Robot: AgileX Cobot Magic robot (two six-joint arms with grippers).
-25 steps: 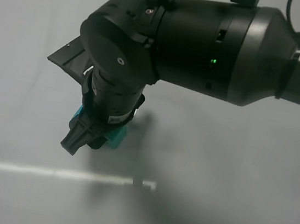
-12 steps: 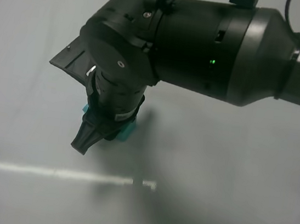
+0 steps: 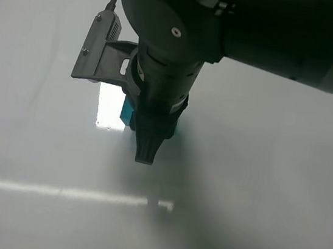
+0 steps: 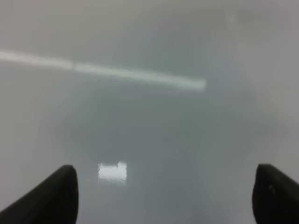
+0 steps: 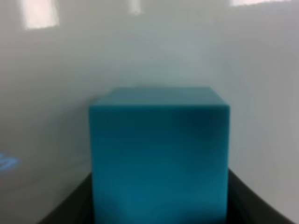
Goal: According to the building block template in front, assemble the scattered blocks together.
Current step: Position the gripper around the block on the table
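My right gripper (image 3: 146,151) points down over the white table and is shut on a cyan-blue cube (image 3: 127,112), which shows on either side of the dark fingers. In the right wrist view the cube (image 5: 159,154) fills the middle, seated between the gripper's dark fingers (image 5: 70,205). My left gripper (image 4: 163,196) is open and empty, its two dark fingertips (image 4: 51,196) wide apart over bare table. The left gripper is out of the exterior high view. The two-colour template and the teal-green cube are hidden or out of view.
The large dark right arm (image 3: 259,26) fills the upper part of the exterior high view and hides the table behind it. A bright reflected light streak (image 3: 65,192) crosses the white table (image 3: 280,195); it also shows in the left wrist view (image 4: 135,74).
My right gripper has turned and moved up and to the right in the exterior high view, carrying the blue cube. The arm now looms larger.
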